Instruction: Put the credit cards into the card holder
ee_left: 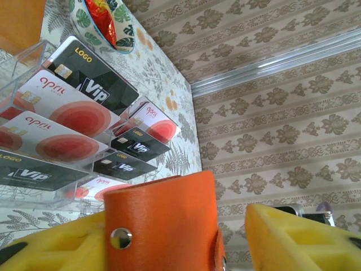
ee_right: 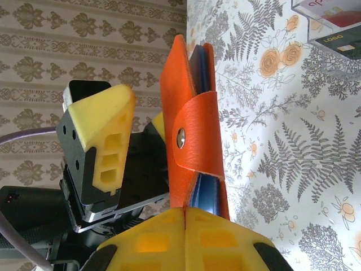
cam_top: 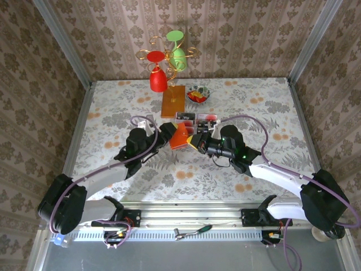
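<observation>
In the top view, the left gripper (cam_top: 168, 134) and the right gripper (cam_top: 195, 141) meet over the middle of the table (cam_top: 271, 113), and the orange card holder (cam_top: 180, 137) sits between their fingertips. Just beyond the fingertips stands the clear tray (cam_top: 197, 118) with the credit cards (cam_top: 185, 117), and a small bowl (cam_top: 197, 94) is further behind it. In the left wrist view, the left gripper (ee_left: 175, 234) has its yellow fingers (ee_left: 51, 248) partly apart. The card holder (ee_left: 166, 209) stands between them. It lies against the finger on the left of the picture, while a clear gap separates it from the other finger, so the fingers are around it but do not press on it. Beyond the fingertips, the credit cards (ee_left: 84, 90), black ones and pale ones with red circles, lean in rows in the clear tray (ee_left: 22, 62), with the bowl (ee_left: 121, 34) behind. In the right wrist view, the right gripper (ee_right: 185, 220) has its fingers (ee_right: 146, 240) fully together, and they pinch the lower edge of the card holder (ee_right: 194, 124). The holder rises upright from the fingertips, its strap with a metal stud (ee_right: 180, 137) facing the camera. One left finger (ee_right: 107, 130) stands just beside the holder, apart from it.
</observation>
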Controlling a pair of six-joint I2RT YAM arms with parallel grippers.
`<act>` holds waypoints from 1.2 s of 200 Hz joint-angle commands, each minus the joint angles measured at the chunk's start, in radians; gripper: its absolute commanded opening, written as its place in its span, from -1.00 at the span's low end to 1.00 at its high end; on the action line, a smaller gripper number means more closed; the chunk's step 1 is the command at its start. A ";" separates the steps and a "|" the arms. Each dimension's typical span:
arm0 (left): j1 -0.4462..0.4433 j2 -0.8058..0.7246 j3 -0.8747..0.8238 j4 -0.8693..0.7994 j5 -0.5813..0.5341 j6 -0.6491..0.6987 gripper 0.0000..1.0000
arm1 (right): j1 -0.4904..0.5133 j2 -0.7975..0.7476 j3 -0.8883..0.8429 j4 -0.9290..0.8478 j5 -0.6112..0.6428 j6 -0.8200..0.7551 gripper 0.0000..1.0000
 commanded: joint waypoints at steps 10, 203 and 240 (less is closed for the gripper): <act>0.011 -0.026 -0.015 0.054 0.011 0.000 0.03 | 0.000 0.005 -0.010 0.034 0.028 0.011 -1.00; 0.035 0.050 -0.002 0.021 0.125 0.134 -1.00 | 0.047 0.059 0.397 -0.812 0.345 -0.591 0.23; 0.024 0.053 0.002 0.020 0.119 0.124 -1.00 | 0.103 0.190 0.491 -0.791 0.369 -0.609 0.23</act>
